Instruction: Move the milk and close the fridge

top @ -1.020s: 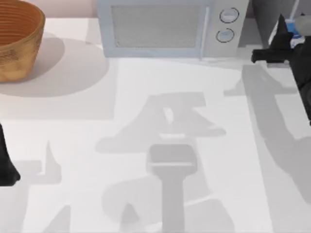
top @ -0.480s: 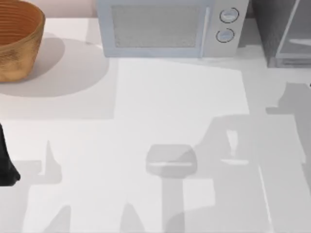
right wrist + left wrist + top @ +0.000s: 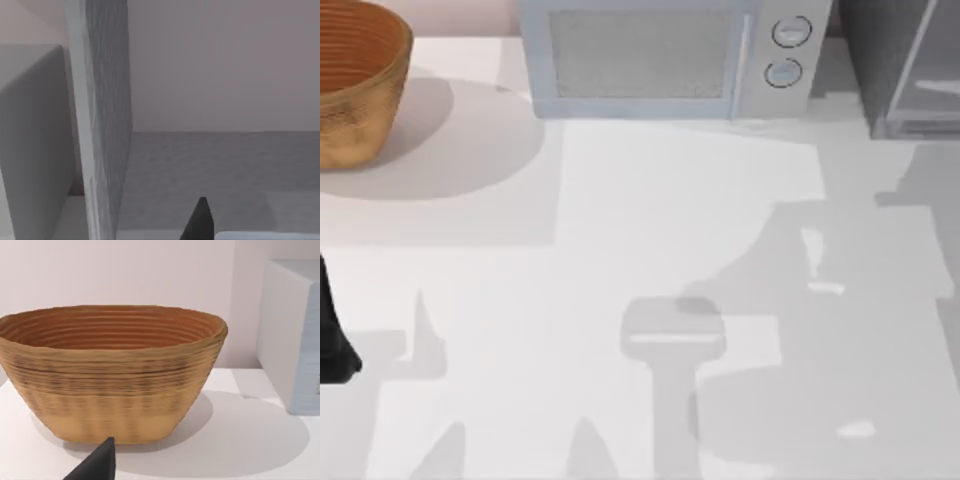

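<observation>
Left arm [image 3: 332, 340] noted at 9 o'clock on the table [image 3: 650, 200], dark against the left edge, parked. Left gripper [image 3: 97, 465] seen from its wrist camera as one dark tip, low in front of the basket and apart from it; grip state cannot be told. Woven basket [image 3: 355, 80] at 10 o'clock, upright, mouth up, ribbed inside, resting on the tabletop with the pale wall behind it. White microwave [image 3: 660, 60] at 12 o'clock, door panel facing 6 o'clock, two round knobs [image 3: 788, 50] stacked on its right end, near the basket but apart from it. Fridge [image 3: 895, 60] at 1 to 2 o'clock, in the far right corner just beside the microwave, standing on the table; speckled dark grey side turned toward the microwave, pale framed door panel [image 3: 930, 70] to the right of it, frame line slanting from 12 toward 7 o'clock. Long axis not determinable, the body being cut by the picture's edge. In the right wrist view, an upright speckled grey slab of the fridge with a pale rim, seen edge-on. Right gripper [image 3: 199, 222] recorded as one dark tip, near that slab and clear of it; grip state cannot be told, no contact seen.
</observation>
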{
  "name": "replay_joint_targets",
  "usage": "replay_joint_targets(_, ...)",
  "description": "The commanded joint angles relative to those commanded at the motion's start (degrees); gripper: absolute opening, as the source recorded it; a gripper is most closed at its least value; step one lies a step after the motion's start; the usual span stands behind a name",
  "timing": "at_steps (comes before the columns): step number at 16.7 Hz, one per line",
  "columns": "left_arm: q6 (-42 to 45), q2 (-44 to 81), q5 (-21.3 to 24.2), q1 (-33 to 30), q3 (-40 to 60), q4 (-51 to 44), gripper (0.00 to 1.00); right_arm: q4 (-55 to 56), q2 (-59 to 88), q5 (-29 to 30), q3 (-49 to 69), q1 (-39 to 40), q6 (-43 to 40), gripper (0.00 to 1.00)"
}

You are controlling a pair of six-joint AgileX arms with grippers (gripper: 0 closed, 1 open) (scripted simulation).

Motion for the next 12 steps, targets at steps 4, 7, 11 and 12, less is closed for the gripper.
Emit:
replay_joint_targets(4,0.0,0.0,0.0,0.0,0.0,0.0,1.0,-0.37,16.05,-3.49,17.57,-2.72,-0.45,0.0)
replay_joint_targets(7,0.0,0.0,0.0,0.0,0.0,0.0,1.0,-1.41,26.76,-6.23,30.05,-4.57,-0.65,0.0)
replay_joint_targets(11,0.0,0.0,0.0,0.0,0.0,0.0,1.0,-3.28,35.55,-9.95,38.91,-8.01,-0.75,0.0)
replay_joint_targets(12,0.0,0.0,0.0,0.0,0.0,0.0,1.0,-3.63,36.3,-10.12,39.65,-8.73,-0.58,0.0)
